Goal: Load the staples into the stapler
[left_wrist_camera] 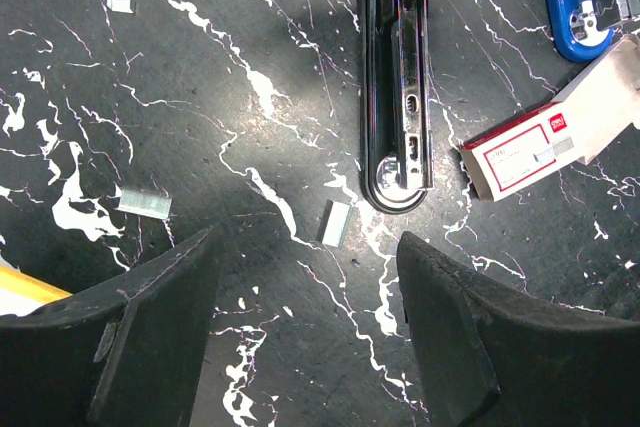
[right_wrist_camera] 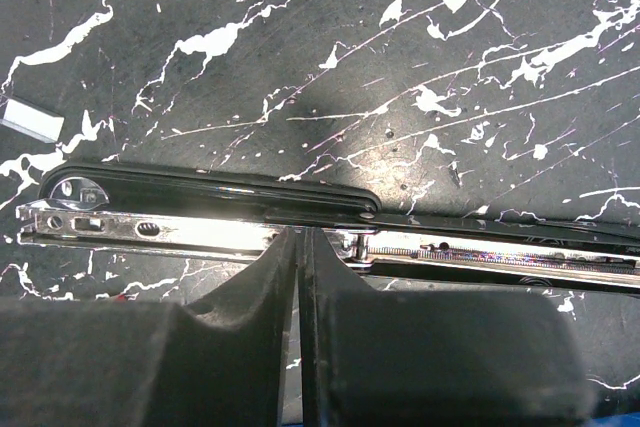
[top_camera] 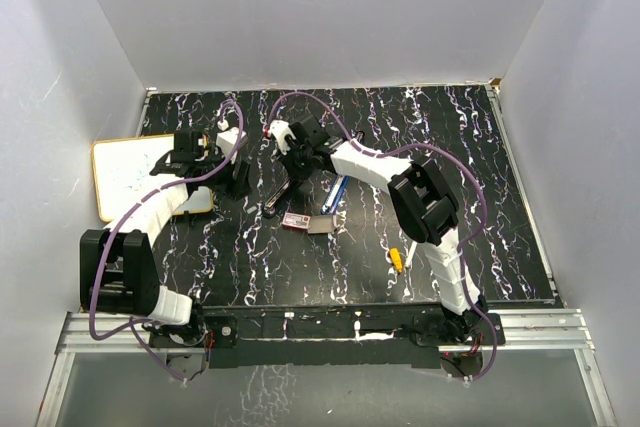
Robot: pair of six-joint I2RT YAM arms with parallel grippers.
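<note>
Fingers of the right gripper (right_wrist_camera: pixel 300 239) are pressed fully together, with no staple visible between them. Their tips touch or nearly touch the chrome rail of the stapler (right_wrist_camera: pixel 190 209); which of the two I cannot tell. The stapler lies opened out flat on the desk (top_camera: pixel 480 197) with its rail exposed, and I see no strip inside it. The staples (left_wrist_camera: pixel 525 147), in their red-and-white box, lie just beside the stapler, with the tan tray (left_wrist_camera: pixel 622 87) pushed partly out. Several loose strips (left_wrist_camera: pixel 336 223) are scattered on the desk. The left gripper (left_wrist_camera: pixel 305 244) hovers above one of them, its fingers wide apart and empty. I judge the opening as done; picking a strip, sliding it into the rail and closing the stapler are left.
</note>
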